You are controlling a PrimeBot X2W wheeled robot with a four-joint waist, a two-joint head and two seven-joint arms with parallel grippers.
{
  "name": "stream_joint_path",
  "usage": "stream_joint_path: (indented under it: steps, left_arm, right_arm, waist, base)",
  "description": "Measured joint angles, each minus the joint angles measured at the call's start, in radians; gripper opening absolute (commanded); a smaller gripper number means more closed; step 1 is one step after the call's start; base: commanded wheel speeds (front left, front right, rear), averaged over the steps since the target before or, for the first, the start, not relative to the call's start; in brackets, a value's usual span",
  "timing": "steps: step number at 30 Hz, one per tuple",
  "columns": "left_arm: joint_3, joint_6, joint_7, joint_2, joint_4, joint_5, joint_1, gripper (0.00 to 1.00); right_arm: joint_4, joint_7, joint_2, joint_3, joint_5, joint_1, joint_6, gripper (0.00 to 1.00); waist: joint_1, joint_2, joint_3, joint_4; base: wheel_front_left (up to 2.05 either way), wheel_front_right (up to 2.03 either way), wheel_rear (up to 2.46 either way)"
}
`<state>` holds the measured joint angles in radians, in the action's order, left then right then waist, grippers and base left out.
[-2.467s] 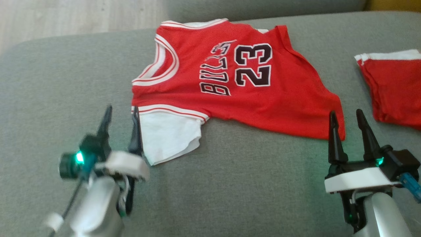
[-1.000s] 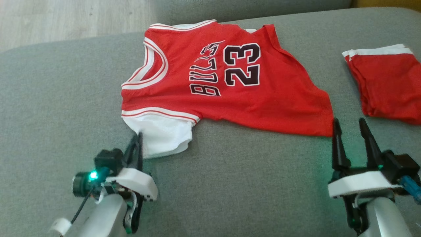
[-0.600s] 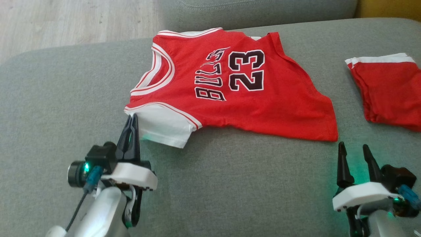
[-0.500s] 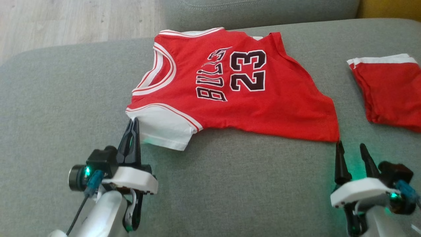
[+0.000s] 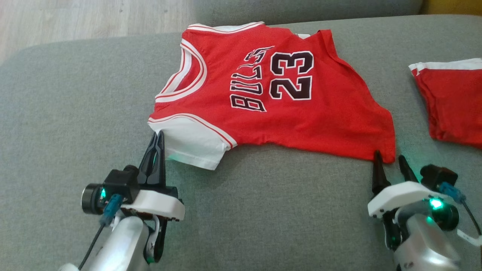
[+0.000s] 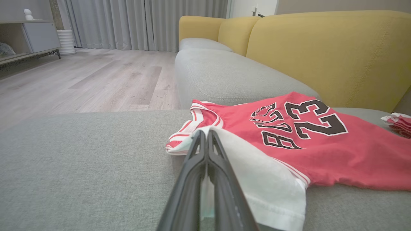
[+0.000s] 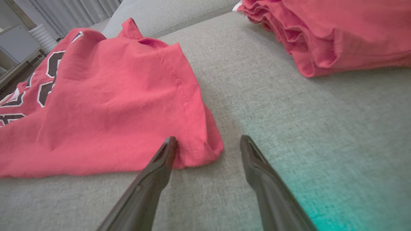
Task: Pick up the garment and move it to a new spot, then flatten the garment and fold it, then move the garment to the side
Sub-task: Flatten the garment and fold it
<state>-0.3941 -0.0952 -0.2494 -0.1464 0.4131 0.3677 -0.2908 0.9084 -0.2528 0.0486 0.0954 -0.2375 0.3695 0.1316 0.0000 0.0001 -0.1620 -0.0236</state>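
On the sofa the jersey lies spread, one end gripped.
If you lift now, the jersey can hang from one side and crumple, because only the left gripper is clamped on its white sleeve; the right gripper is spread at the hem corner and may pinch sofa only. You have one sofa, one jersey, one other red cloth, two grippers.
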Motion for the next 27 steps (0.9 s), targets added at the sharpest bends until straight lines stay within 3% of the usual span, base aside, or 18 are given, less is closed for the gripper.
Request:
stream_joint_path:
  steps: [2, 5, 14, 21, 27]
  left_arm:
    - [0.002, 0.003, 0.000, 0.000, 0.000, -0.008, 0.000, 0.00]
    - [0.002, 0.007, 0.000, 0.000, 0.000, -0.008, 0.000, 0.00]
    - [0.014, 0.007, 0.000, 0.001, 0.004, -0.006, 0.000, 0.00]
    - [0.049, 0.039, 0.000, 0.003, -0.033, 0.047, -0.003, 0.00]
    - [0.084, 0.063, 0.014, -0.006, -0.147, 0.088, -0.089, 0.00]
  right_arm:
    - [0.026, -0.004, 0.000, -0.001, 0.000, 0.024, 0.000, 1.00]
    - [0.050, -0.011, 0.003, -0.006, -0.002, 0.042, 0.000, 0.00]
    - [0.041, -0.005, 0.009, -0.059, -0.047, 0.051, 0.000, 0.00]
    - [-0.158, -0.002, 0.007, -0.126, -0.095, 0.003, 0.000, 0.00]
    - [-0.348, -0.002, 0.006, -0.147, -0.076, 0.006, 0.000, 0.00]
  waist:
    - [0.0000, 0.0000, -0.005, -0.001]
    - [0.0000, 0.0000, -0.009, -0.002]
    - [0.0000, 0.0000, 0.009, 0.010]
    - [0.0000, 0.0000, 0.045, 0.023]
    - [0.0000, 0.0000, 0.081, 0.026]
  base:
    - [0.00, 0.00, 0.00]
    - [0.00, 0.00, 0.00]
    - [0.00, 0.00, 0.00]
    - [0.00, 0.00, 0.00]
    - [0.00, 0.00, 0.00]
